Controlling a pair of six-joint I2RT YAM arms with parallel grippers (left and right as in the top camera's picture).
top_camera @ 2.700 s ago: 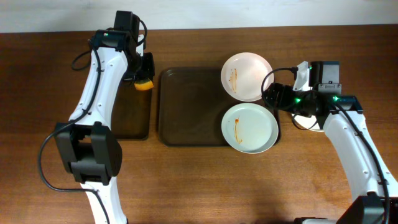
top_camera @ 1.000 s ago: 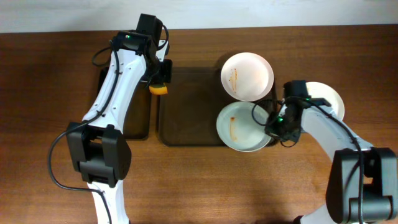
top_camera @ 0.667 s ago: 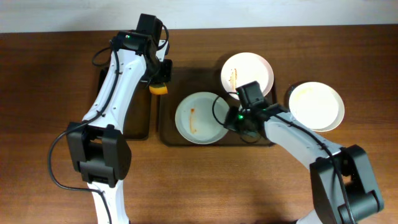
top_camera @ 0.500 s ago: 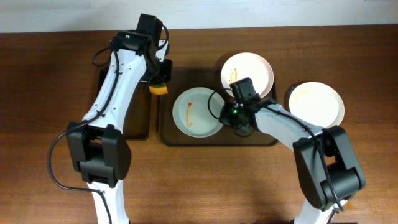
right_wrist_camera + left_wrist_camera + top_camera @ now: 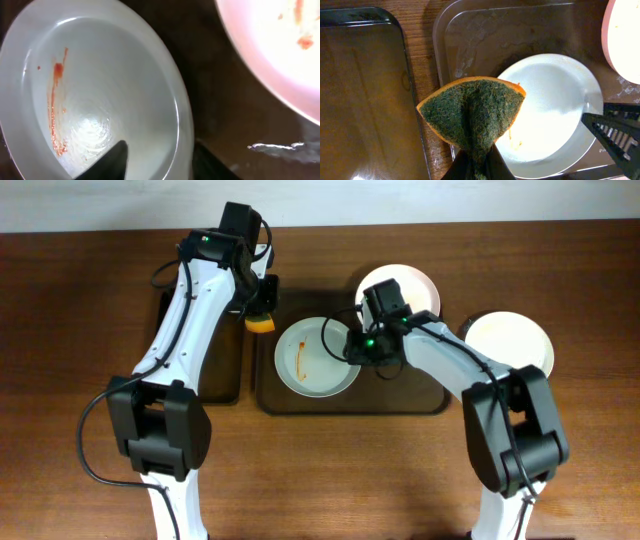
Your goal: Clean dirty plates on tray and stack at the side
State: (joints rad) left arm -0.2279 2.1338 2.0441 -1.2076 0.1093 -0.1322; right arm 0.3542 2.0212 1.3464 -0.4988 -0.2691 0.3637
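A whitish plate [image 5: 317,357] with a red sauce streak lies on the left half of the dark brown tray [image 5: 400,390]. My right gripper [image 5: 352,348] is closing astride its right rim, one finger [image 5: 112,160] inside the plate [image 5: 100,100] and one outside. A pinkish streaked plate [image 5: 400,298] sits at the tray's back right. A third plate [image 5: 510,345] rests on the table to the right of the tray. My left gripper [image 5: 258,308] is shut on a green and orange sponge [image 5: 472,110], which hangs over the tray's left rim beside the plate [image 5: 550,110].
A narrower black tray [image 5: 215,370] lies left of the brown one, under my left arm. Wood table surrounds both trays. In the left wrist view the right gripper's fingers [image 5: 615,132] reach in at the plate's right edge.
My right gripper has dragged the streaked plate from the tray's right edge to its left half, and is now closing its jaws on the rim. The left arm with the sponge has moved a little to the right.
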